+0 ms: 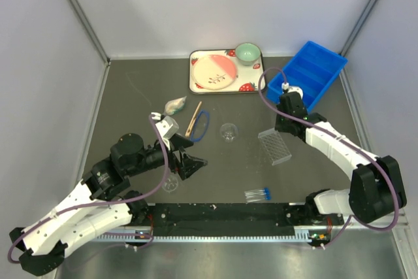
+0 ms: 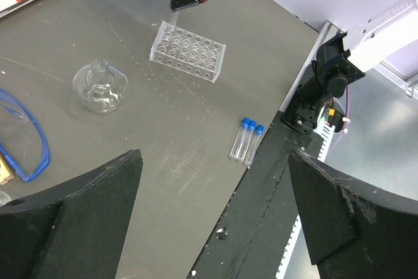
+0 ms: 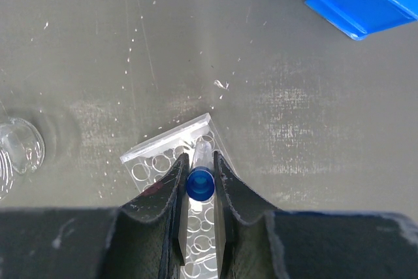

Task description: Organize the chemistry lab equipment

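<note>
Blue-capped tube [image 3: 200, 184] — pinched in right claw [image 3: 199, 161] over rack [image 3: 153, 161], plain only from right wrist | left claw [image 2: 214, 155] — wide

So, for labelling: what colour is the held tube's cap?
Blue; the tube cap shows best in the right wrist view.

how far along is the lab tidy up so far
Done: little; the rack looks empty. In hand: the right tool grips one blue-capped tube above the rack. To do: three tubes lying loose, and the flask. The left tool is open and empty.
</note>
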